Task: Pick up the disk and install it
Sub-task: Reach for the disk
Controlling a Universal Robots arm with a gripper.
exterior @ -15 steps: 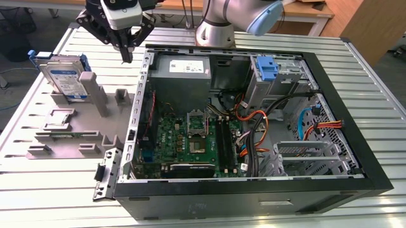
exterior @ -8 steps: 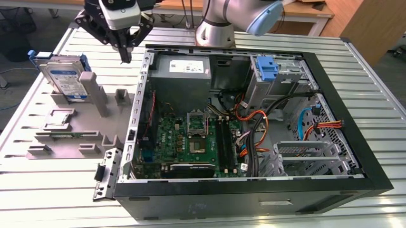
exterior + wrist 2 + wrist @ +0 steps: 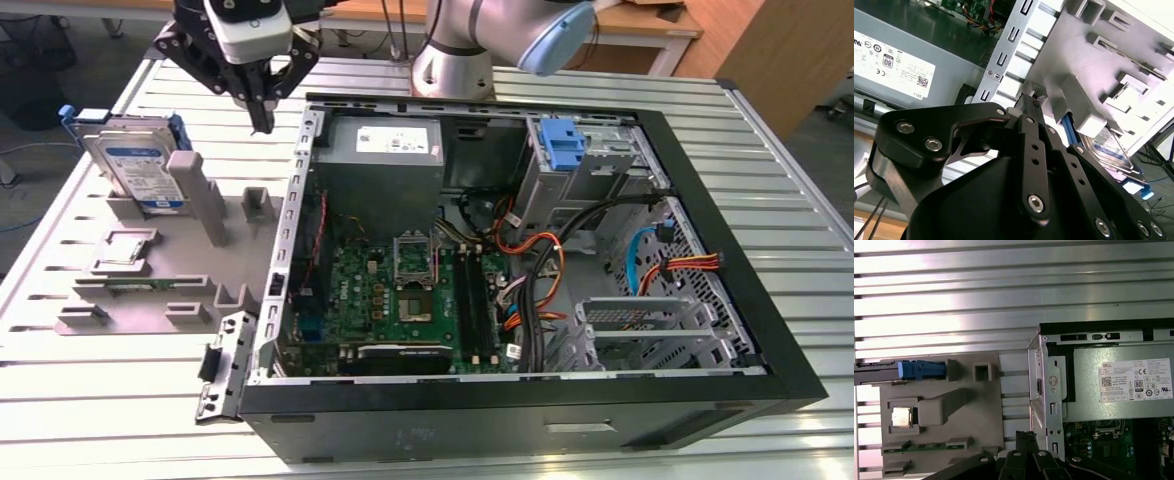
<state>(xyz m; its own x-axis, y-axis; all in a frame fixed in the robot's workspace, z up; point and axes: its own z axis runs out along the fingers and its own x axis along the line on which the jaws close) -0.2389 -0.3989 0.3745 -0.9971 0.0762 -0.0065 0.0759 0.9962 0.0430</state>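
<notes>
Slatted table (image 3: 107, 400) carried an open computer case (image 3: 534, 415) and a grey holder (image 3: 147, 290). The disk (image 3: 139, 165) stood leaning in the holder. The gripper (image 3: 263, 122) hovered between disk and case, fingers (image 3: 1030, 114) pressed together, empty.

Exterior view: I see the open case (image 3: 507, 420) from high, oblique. First wrist view: straight down. Second wrist view: close behind end effector (image 3: 1030, 98). Shared: power supply (image 3: 1114, 405), fixture (image 3: 984, 405).
</notes>
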